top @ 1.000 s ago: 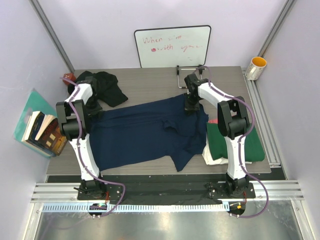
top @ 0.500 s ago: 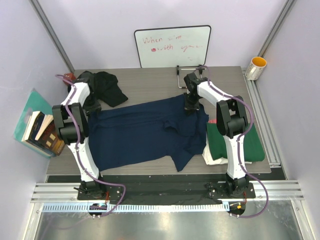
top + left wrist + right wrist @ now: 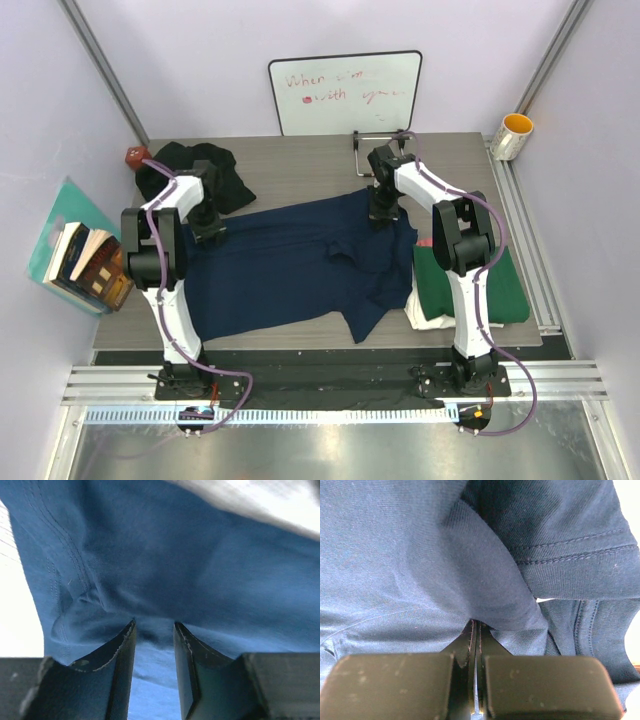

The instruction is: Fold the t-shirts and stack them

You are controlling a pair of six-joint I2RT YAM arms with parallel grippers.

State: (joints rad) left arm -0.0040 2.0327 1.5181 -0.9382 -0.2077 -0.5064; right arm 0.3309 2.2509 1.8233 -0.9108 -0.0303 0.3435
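Desk [image 3: 300, 165]: carries every shirt.
Navy t-shirt [image 3: 290, 270]: spread flat, and it spans from the left fingers to the right fingers!
Green t-shirt [image 3: 510, 290]: folded, just right of the right fingers.
Black t-shirt [image 3: 225, 175]: crumpled behind the left fingers.
Right fingers [image 3: 475, 630]: clenched on a navy fold.
Left fingers [image 3: 208, 228]: parted, tips on the navy hem.

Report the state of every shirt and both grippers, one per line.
navy shirt: spread out, not yet folded, far right edge bunched
black shirt: crumpled, unfolded, far left
green shirt: folded, lying on the cream shirt
cream shirt: folded, under the green shirt
left gripper: open, at the navy shirt's left edge
right gripper: shut on the navy shirt
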